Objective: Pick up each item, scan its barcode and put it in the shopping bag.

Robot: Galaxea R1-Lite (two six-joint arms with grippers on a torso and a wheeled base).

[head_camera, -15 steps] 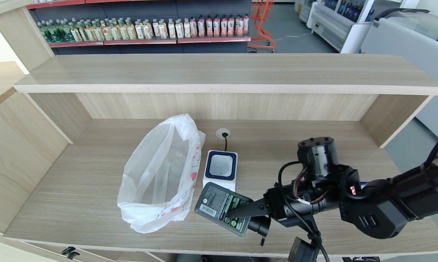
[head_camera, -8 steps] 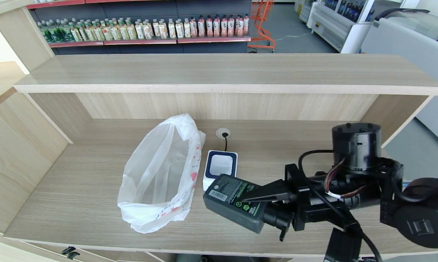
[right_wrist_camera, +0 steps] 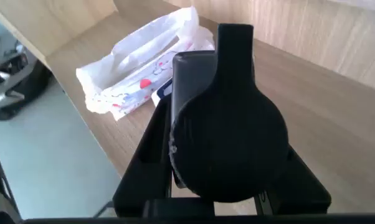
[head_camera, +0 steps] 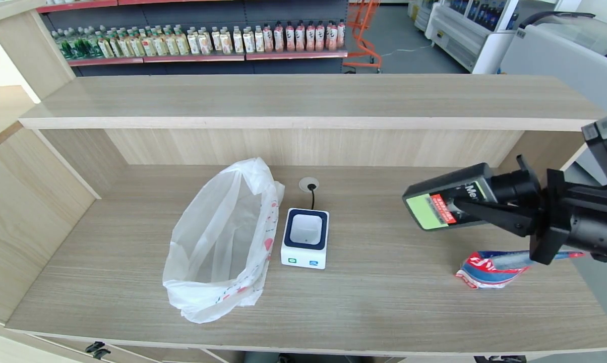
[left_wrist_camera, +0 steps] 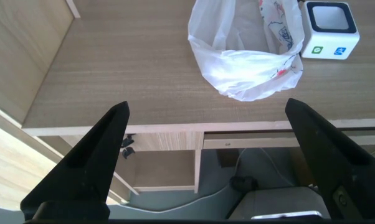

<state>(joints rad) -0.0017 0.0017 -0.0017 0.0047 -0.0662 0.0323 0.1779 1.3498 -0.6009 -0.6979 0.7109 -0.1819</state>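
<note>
1 item is off the worktop [head_camera: 384, 302]: a dark box [head_camera: 437, 194] w/ a green-and-red label on one broad face, clamped in the R gripper [head_camera: 460, 205]. The box hangs over the right part of the worktop, well apart from the scanner [head_camera: 305, 238], w/ one end turned toward the bag side. 1 black finger [head_camera: 495, 217] lies along the box's near side; the other finger is hidden behind the box. Below the R arm, a red-and-blue snack packet [head_camera: 487, 267] lies flat on the worktop near its right edge, apart from the box.

The shopping bag [head_camera: 223, 237] is thin white plastic w/ red print. It lies left of centre on the worktop w/ its mouth gaping open. Its right side is just beside the scanner; can't tell if they touch. The scanner is a small white block w/ a dark-framed window on top. Its cable runs back to a round grommet [head_camera: 309, 184] in the worktop.

The L gripper [left_wrist_camera: 207, 107] hangs out in front of the worktop's front edge, on the bag's side, w/ both fingers spread wide and empty.

Behind the worktop there's a raised wooden ledge [head_camera: 308, 101], then store shelves w/ rows of bottles [head_camera: 197, 40].
</note>
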